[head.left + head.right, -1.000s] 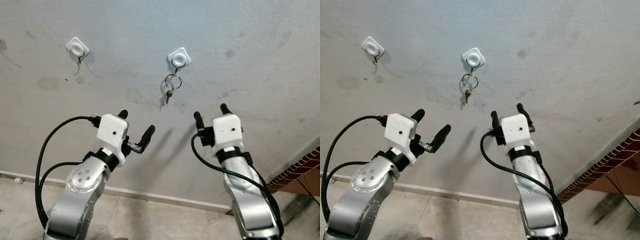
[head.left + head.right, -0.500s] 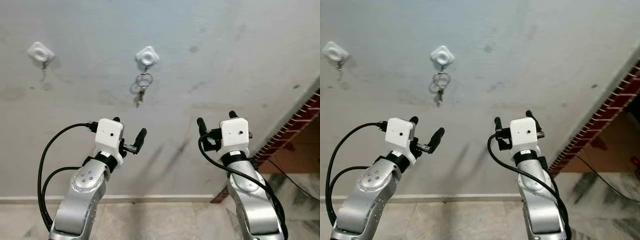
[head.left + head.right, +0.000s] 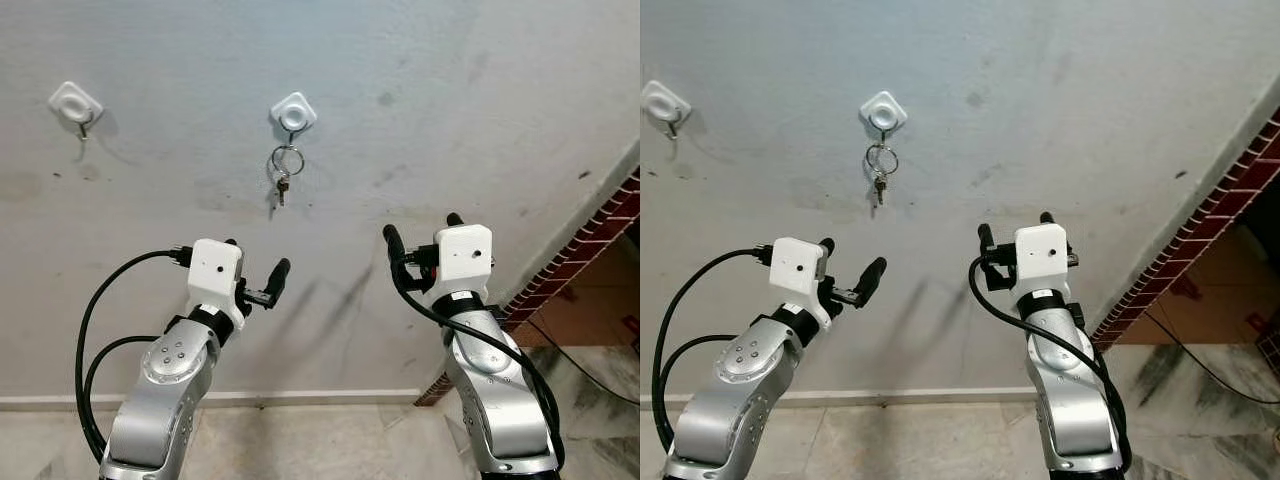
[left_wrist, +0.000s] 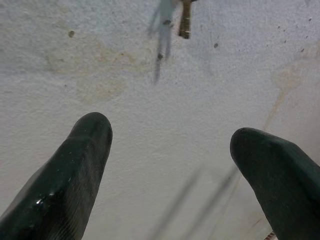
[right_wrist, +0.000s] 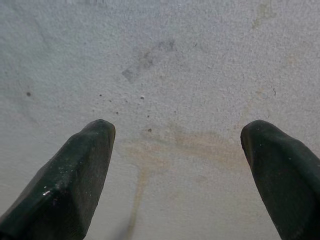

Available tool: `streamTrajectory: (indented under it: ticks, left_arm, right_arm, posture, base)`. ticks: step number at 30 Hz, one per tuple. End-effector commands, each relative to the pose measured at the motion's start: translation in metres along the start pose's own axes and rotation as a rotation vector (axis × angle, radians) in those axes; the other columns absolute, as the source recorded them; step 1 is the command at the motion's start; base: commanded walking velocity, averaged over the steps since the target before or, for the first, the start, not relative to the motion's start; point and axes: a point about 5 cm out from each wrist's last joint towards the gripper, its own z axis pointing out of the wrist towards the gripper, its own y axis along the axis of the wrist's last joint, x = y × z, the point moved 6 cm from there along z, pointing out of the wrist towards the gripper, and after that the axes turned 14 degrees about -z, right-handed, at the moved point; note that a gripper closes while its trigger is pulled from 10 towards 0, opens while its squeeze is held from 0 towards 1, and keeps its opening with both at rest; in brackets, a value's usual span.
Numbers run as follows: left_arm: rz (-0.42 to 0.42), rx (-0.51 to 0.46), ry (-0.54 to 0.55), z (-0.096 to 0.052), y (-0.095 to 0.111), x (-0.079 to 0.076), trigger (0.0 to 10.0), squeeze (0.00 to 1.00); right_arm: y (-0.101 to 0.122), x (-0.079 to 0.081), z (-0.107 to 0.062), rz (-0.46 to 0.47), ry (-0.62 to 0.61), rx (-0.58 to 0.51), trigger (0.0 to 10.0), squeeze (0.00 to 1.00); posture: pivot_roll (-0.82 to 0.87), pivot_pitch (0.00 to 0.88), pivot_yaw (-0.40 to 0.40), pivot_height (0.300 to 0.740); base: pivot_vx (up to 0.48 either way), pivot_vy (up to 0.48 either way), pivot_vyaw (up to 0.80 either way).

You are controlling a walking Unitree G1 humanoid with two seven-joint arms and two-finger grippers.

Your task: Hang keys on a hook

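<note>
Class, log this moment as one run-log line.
keys: hanging on hook | left end effector: open, empty | right end effector: open, empty

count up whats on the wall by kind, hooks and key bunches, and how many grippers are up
white wall hooks: 2 (bare hook, hook with keys)
key bunches: 1 (keys)
grippers raised: 2 (left gripper, right gripper), both open and empty
total: 5

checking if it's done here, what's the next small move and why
Probably lower both arms and back off. The keys already hang by their ring from the white hook on the wall. The left tool and right tool are both open, holding nothing, and sit below the keys. A second hook is further left.
</note>
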Motion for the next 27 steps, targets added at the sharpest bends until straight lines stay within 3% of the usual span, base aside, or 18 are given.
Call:
streamTrajectory:
  ticks: [1, 22, 27]
  left_arm:
    - [0.002, -0.016, -0.022, 0.002, 0.009, -0.007, 10.0, 0.00]
    - [0.013, 0.005, -0.062, 0.004, 0.013, -0.012, 10.0, 0.00]
    - [0.055, 0.008, -0.090, 0.006, 0.017, -0.013, 10.0, 0.00]
  right_arm:
    - [-0.007, -0.001, 0.000, 0.032, -0.006, 0.029, 10.0, 0.00]
    - [-0.013, -0.007, 0.001, 0.057, -0.028, 0.051, 10.0, 0.00]
    - [-0.019, -0.006, 0.001, 0.073, -0.042, 0.069, 10.0, 0.00]
  posture:
    - [0.19, 0.021, -0.072, 0.740]
    - [0.21, 0.026, -0.043, 0.740]
    - [0.24, 0.019, -0.021, 0.740]
  base:
    - [0.000, 0.480, 0.00]
    - [0.000, 0.480, 0.00]
    - [0.000, 0.065, 0.00]
